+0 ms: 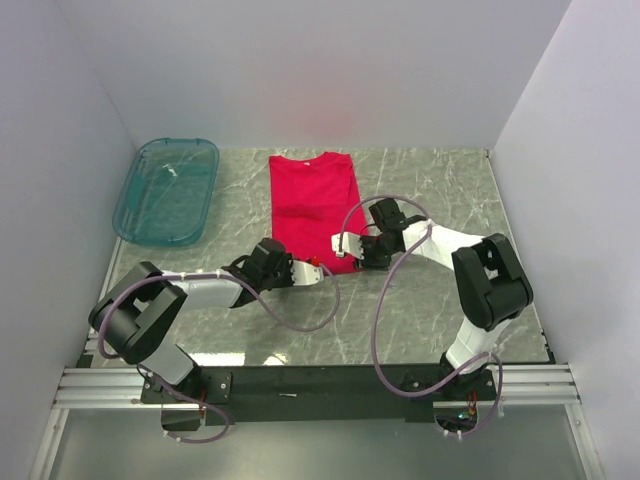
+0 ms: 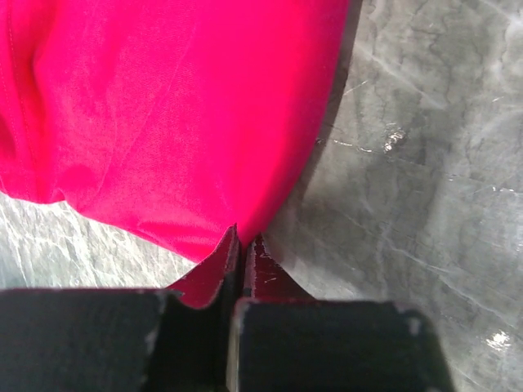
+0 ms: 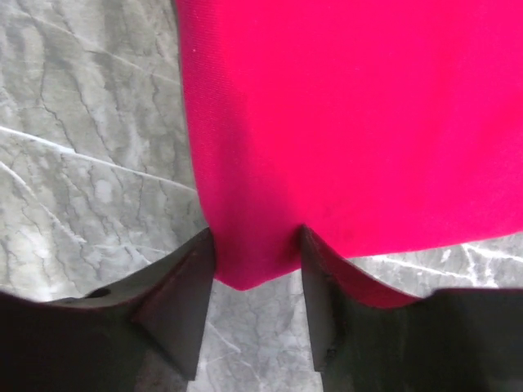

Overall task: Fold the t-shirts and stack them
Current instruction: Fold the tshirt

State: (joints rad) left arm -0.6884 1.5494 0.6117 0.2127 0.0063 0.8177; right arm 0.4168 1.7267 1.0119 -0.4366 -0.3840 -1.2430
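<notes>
Grey marble-patterned table (image 1: 440, 200) inside a white-walled bay. Left gripper (image 2: 243, 245): jaws together, clamped on a small tuck of red cloth at the near hem; the pinch is right at the fabric edge, so the hold is thin. Right gripper (image 3: 255, 245): jaws apart, one on each side of a near corner of the same cloth; the corner lies between them and is not yet pinched. In the top view both grippers sit low at the near end of the red t-shirt (image 1: 310, 200), the left at the near-left side of the hem and the right at the near-right corner, close together. The shirt lies flat as a narrow strip with no sleeves showing out at the sides, collar end toward the back wall, roughly mid-table. Judgement: the lengthwise folds look done, and the two-corner hold at the hem is set up so the near end can be carried over toward the collar for a crosswise fold; the right jaws would need to shut first. Risk: lifting on one clamp alone would skew the hem. Teal plastic tub (image 1: 165, 195) sits at the far left, well apart from the shirt, nothing visible in it.
</notes>
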